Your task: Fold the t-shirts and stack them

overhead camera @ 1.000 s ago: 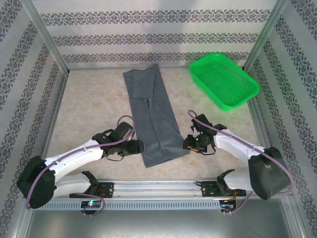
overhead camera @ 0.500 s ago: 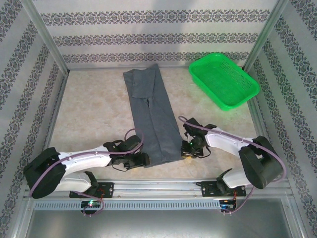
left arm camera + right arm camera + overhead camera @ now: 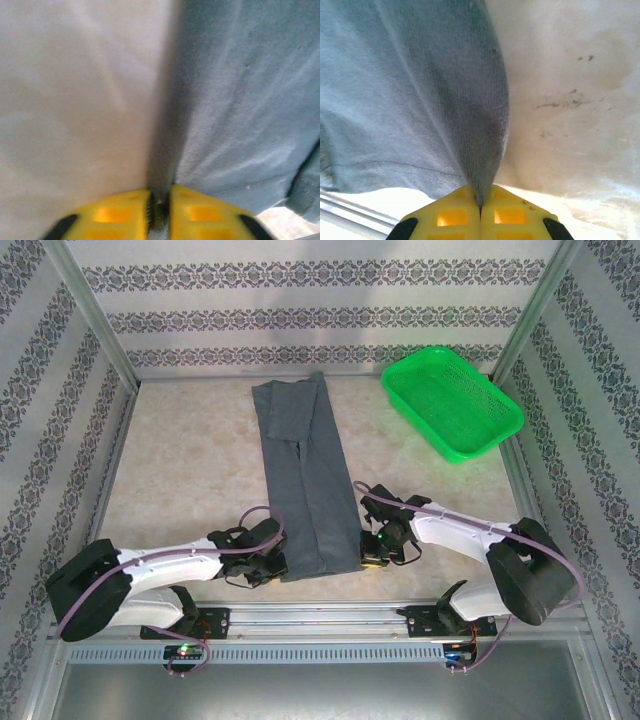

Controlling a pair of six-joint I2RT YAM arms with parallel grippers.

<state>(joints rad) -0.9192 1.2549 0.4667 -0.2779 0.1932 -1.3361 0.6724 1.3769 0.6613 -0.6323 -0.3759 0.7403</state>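
A dark slate-grey t-shirt [image 3: 305, 475] lies on the table as a long narrow strip, running from the back wall to the near edge. My left gripper [image 3: 277, 567] is at the strip's near left corner, and in the left wrist view my left gripper [image 3: 160, 205] is shut, its yellow jaws pinching the edge of the t-shirt [image 3: 240, 100]. My right gripper [image 3: 367, 556] is at the near right corner. The right wrist view has my right gripper [image 3: 480, 206] shut on a raised fold of the t-shirt [image 3: 420, 90].
A green basket [image 3: 452, 400] stands at the back right of the table. Metal frame posts and patterned walls close in the sides and back. Bare tabletop [image 3: 185, 460] lies to the left of the shirt, and a metal rail runs along the near edge.
Both arms have moved in toward the shirt's near corners and lowered. Both grippers have shut on the cloth's edges. The near end of the strip has narrowed slightly.
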